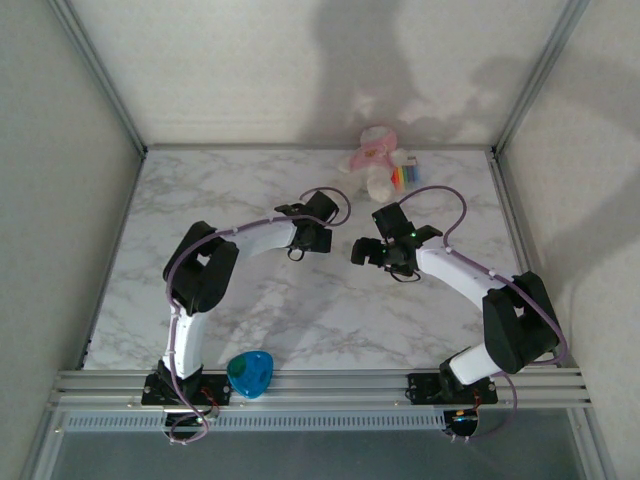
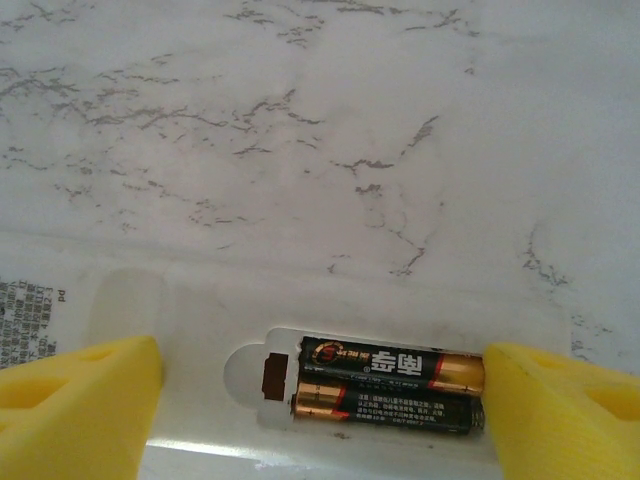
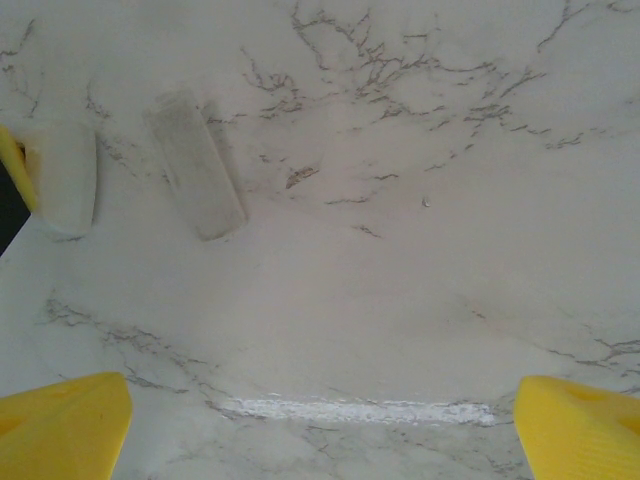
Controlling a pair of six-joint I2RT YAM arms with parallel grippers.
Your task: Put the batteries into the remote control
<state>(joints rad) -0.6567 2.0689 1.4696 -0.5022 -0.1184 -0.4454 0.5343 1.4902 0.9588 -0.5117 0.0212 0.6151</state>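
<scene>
Ok, both batteries seated in remote control bay, 6 o'clock in L wrist view. Jaws of left gripper & right gripper apart, empty. Remote prob light, slick plastic; grab long edges.

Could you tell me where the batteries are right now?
Left wrist view: the batteries lie side by side in the remote's open compartment, low centre.
</scene>
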